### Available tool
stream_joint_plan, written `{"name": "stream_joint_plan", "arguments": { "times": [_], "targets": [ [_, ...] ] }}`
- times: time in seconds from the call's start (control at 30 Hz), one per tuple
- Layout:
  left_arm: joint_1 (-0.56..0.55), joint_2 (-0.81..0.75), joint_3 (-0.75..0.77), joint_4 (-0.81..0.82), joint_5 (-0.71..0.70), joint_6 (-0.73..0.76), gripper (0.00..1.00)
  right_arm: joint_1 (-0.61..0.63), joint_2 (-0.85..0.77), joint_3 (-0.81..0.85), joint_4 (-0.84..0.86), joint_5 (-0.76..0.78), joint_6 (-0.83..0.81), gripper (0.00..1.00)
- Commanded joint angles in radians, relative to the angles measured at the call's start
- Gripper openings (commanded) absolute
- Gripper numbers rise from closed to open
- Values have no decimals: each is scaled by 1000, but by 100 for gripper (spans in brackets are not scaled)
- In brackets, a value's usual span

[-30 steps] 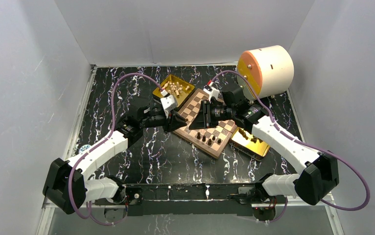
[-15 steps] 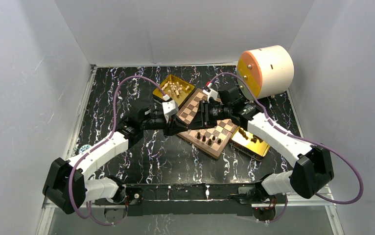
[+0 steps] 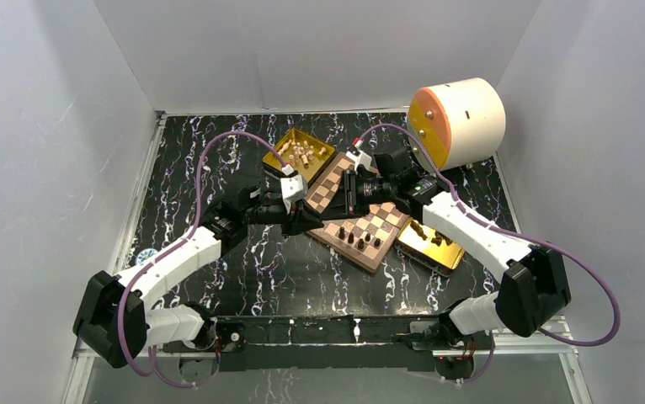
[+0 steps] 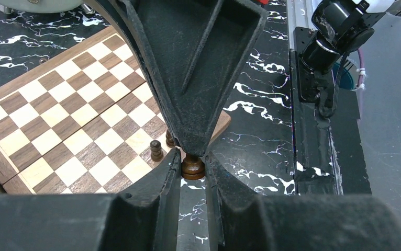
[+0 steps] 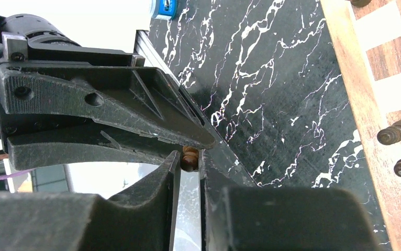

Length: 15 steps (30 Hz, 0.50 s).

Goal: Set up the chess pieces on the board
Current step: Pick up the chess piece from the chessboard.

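Black, white-veined table [image 3: 243,261] carries the board [image 3: 380,233], set askew right of centre. Gold tray [image 3: 275,156] just beside its far-left side, another [image 3: 439,254] at its near-right side. Cream-and-orange drum [image 3: 462,118] in the far right corner.

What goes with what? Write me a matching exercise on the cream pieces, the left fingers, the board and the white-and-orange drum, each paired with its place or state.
Column A
1. cream pieces
2. left fingers
3. board
4. white-and-orange drum

Column B
a. back right of the table
b. shut on a dark piece
c. heaped in the far gold tray
d. between the far gold tray and the near gold tray

Pairs: 1-c; 2-b; 3-d; 4-a
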Motion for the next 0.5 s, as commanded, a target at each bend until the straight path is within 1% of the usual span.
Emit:
{"name": "stream_joint_plan", "arguments": {
  "times": [0.0,0.1,0.13,0.17,0.27,0.3,0.33,0.37,0.47],
  "targets": [
    [-9,-14,-7,0,21,16,0,-4,0,14,59,-37,11,22],
    [-9,-16,-6,-8,-8,16,1,-4,-10,4,52,-26,12,17],
    [-11,-18,-5,-14,-27,16,6,-5,-13,1,48,-22,10,15],
    [-11,-21,-5,-17,-55,11,14,-4,-16,1,44,-17,7,13],
    [-11,-37,-11,-32,-156,-10,44,-4,-32,-5,30,41,1,12],
    [-11,-43,-15,-39,-187,-13,57,-4,-38,-4,22,71,-3,11],
    [-11,-48,-18,-49,-213,-13,85,-6,-44,-1,8,111,-11,11],
    [-11,-53,-21,-62,-233,-14,90,-5,-51,3,-12,156,-21,11],
    [-10,-62,-26,-96,-282,-29,91,-6,-61,19,-73,275,-55,11]
  ]
}}
